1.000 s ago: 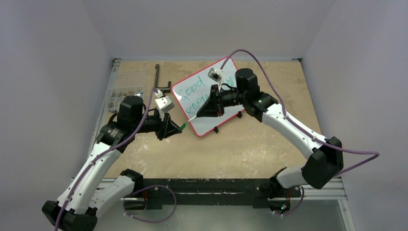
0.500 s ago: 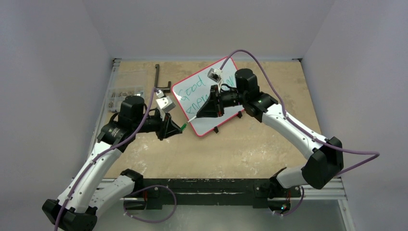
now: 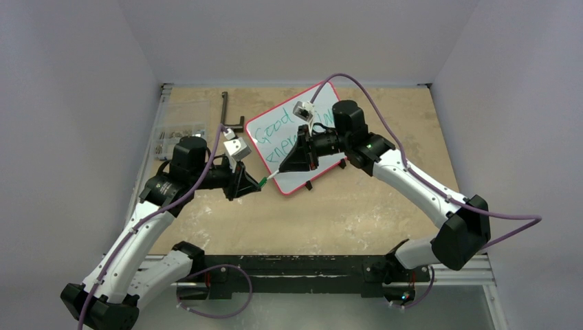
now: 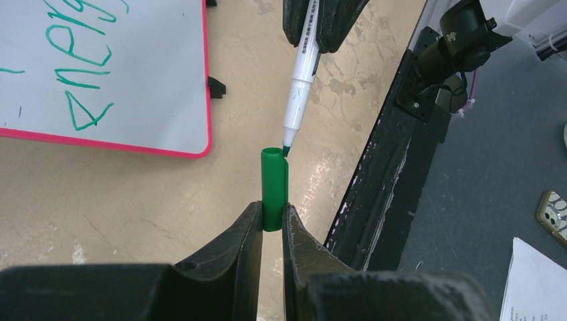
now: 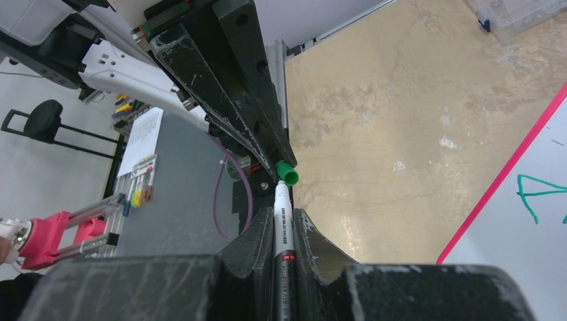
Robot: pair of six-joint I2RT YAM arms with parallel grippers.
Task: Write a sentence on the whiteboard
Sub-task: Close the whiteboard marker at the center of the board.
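Observation:
The whiteboard, white with a red frame, lies at the back middle of the table, its corner also in the left wrist view and right wrist view. The sentence is green handwriting in two slanted lines. My left gripper is shut on a green marker cap, open end pointing away. My right gripper is shut on the white marker. The marker's green tip meets the cap's mouth just off the board's near corner.
A clear box of small parts and a black bar tool lie at the back left. Two black clip feet stick out from the board's near edge. A black rail runs along the table's near edge.
The right gripper has shifted slightly left and nearer, bringing the marker tip up to the cap. The left arm has hardly moved.

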